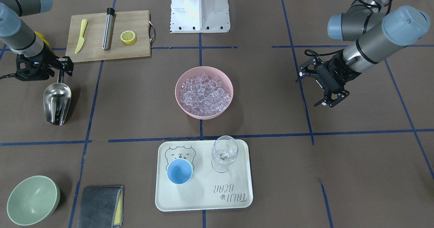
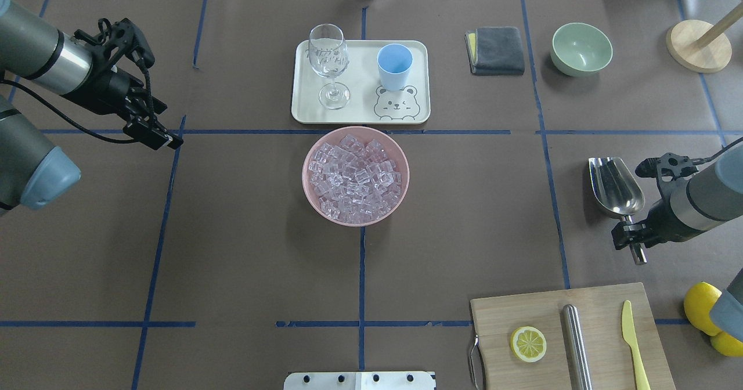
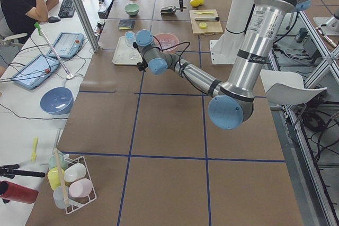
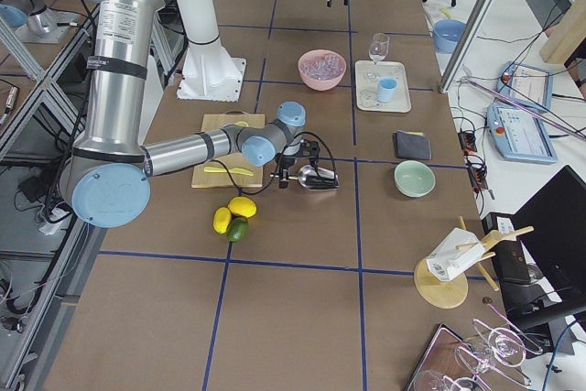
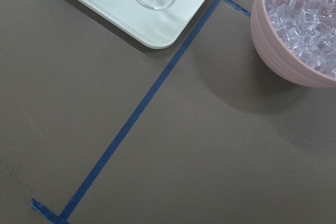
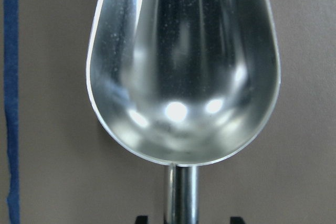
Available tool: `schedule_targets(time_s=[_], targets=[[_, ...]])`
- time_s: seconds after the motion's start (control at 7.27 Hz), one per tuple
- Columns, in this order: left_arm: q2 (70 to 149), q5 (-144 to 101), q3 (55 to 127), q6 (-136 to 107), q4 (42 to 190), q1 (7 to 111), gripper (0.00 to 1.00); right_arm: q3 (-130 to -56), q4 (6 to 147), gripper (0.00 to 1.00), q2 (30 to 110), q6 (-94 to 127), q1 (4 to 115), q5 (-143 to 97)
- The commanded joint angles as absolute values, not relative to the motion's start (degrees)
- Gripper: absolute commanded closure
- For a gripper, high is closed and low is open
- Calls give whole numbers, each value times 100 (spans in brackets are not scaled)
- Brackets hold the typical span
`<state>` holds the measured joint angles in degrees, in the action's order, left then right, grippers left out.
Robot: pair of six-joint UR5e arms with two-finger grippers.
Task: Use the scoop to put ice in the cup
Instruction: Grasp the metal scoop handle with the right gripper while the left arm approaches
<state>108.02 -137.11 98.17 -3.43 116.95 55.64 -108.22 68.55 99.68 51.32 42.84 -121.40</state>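
Though spread rather than pinching, straddles the rod handle of the scoop (image 1: 57,100) with the right tool (image 1: 62,70), dark fingertips (image 6: 140,220) flanking the rod with a gap on either side. Leaves the scoop lying trough-up on the tabletop (image 1: 135,95), far to the robot's right, near a cutting board (image 1: 135,51) bearing a lemon half (image 1: 128,37), a steel cylinder (image 1: 108,27) and a yellow knife (image 1: 80,36). Holds the left tool (image 1: 307,92) spread wide, well apart from everything. Shows the ice (image 1: 205,94) heaped in a pink bowl (image 1: 203,116) at centre. Across the tape line, shows the cup (image 1: 179,172) upright on a cream tray (image 1: 183,197), near a wine glass (image 1: 223,153) but not touching it.
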Motion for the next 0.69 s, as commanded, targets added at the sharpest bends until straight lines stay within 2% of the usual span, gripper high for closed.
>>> schedule_targets(time_s=[0.0,0.28,0.55], targets=[[10802,-13711,9826,-343,11689,5563,0,-10846,6855,54,9967,5124,4289,-12146],[10802,-13702,9809,-343,11689,5563,0,-10907,6847,100,9984,5115,4307,-12146],[10802,-13702,9835,-343,11689,5563,0,-10968,6855,100,10002,5115,4324,-12181]])
